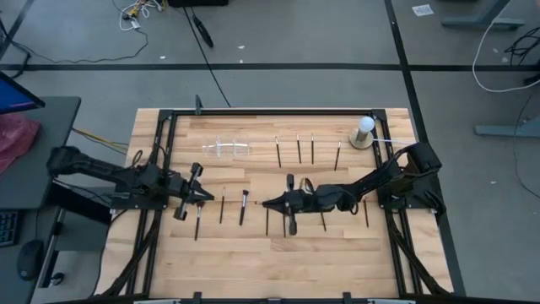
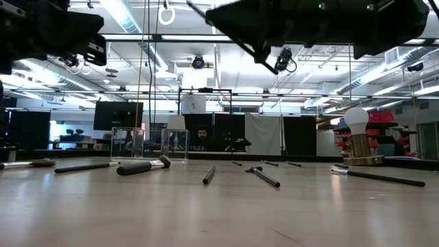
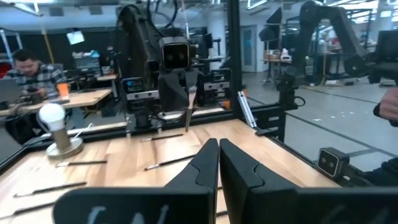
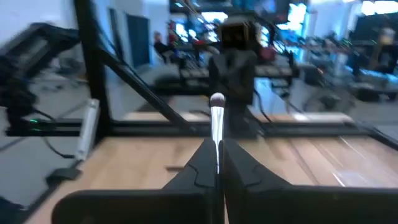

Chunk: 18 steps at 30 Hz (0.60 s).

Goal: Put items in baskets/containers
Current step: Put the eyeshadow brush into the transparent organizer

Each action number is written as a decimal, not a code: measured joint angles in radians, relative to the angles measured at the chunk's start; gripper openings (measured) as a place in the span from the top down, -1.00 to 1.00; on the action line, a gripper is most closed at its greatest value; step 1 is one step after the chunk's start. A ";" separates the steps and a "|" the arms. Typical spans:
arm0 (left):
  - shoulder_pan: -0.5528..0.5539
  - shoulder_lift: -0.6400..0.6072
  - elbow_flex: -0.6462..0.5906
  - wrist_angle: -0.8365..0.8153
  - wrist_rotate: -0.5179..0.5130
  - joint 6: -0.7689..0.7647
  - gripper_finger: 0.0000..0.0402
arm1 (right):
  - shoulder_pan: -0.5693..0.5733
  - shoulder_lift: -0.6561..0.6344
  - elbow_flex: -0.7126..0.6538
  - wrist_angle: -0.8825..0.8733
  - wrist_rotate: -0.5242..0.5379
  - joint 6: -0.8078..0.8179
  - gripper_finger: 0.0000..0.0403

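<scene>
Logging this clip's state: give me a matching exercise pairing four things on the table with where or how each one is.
Things:
1. right end effector
2. left end effector
3. clear holder
4. white ball on a round base

States:
A. far edge of the table, nothing in it
B. far right corner
C. shut, empty
D. shut on a brush

Pairs: 1-D, 2-C, 3-A, 4-B

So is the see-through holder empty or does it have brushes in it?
Empty, as far as shows: the clear holder has no dark brush inside it, and the brushes lie on the table.
</scene>
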 joint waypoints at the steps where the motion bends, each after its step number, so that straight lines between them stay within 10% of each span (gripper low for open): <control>1: -0.004 0.056 0.000 0.057 0.000 0.003 0.91 | 0.000 0.000 0.000 0.013 -0.012 -0.005 0.96; 8: -0.007 0.446 0.004 0.439 -0.012 0.009 0.91 | 0.000 0.000 0.000 0.105 -0.042 -0.051 0.96; 18: 0.003 0.891 0.295 0.528 -0.019 0.082 0.74 | 0.000 -0.001 0.005 0.296 -0.088 -0.187 0.96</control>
